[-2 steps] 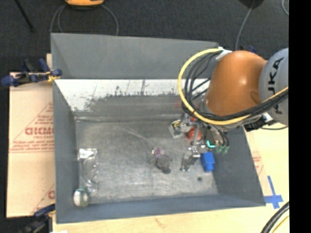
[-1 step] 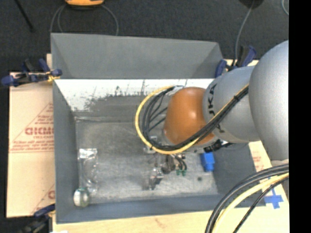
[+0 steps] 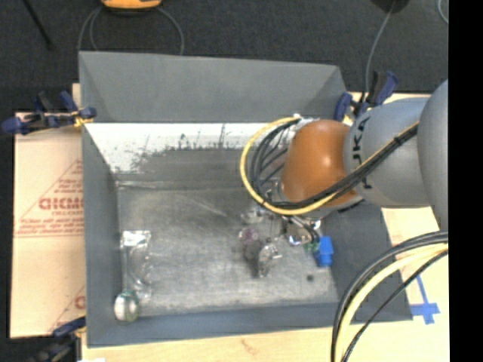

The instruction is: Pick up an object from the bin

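Pincer [image 3: 264,259] low, bin [image 3: 99,232] mid-right, beside purple item [image 3: 247,237] | state: cannot tell | risk: off-centre closure nudges item away; nearby blue block [image 3: 323,251] may snag.

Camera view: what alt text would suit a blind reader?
A robot arm reaches from the right into a grey metal bin, its gripper low beside a small blue object. A clear, shiny item lies in the lower-left corner.
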Robot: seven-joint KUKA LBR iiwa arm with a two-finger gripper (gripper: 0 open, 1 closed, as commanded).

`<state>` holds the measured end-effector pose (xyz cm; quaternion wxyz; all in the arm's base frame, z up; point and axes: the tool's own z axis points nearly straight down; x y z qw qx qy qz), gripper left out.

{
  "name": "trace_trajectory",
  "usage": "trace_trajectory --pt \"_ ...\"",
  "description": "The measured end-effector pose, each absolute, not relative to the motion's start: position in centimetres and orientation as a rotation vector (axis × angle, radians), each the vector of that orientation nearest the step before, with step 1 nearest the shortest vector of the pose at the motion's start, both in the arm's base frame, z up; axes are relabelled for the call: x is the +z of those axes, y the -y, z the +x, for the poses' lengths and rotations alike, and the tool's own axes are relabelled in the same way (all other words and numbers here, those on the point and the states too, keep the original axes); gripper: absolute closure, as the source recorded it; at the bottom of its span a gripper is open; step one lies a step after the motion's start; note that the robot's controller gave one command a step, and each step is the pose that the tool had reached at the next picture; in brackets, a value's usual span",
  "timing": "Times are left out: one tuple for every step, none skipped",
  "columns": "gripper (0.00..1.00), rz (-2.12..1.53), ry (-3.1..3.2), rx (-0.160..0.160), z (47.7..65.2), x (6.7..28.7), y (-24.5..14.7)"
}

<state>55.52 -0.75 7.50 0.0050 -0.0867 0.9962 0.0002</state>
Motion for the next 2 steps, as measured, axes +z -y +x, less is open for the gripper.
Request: trace_trajectory --pt "1.00 -0.268 -3.110 0.000 55.8 7.8 0.7" --pt "1.00 -0.318 -3.114 -0.005 53.9 22.1 2.3"
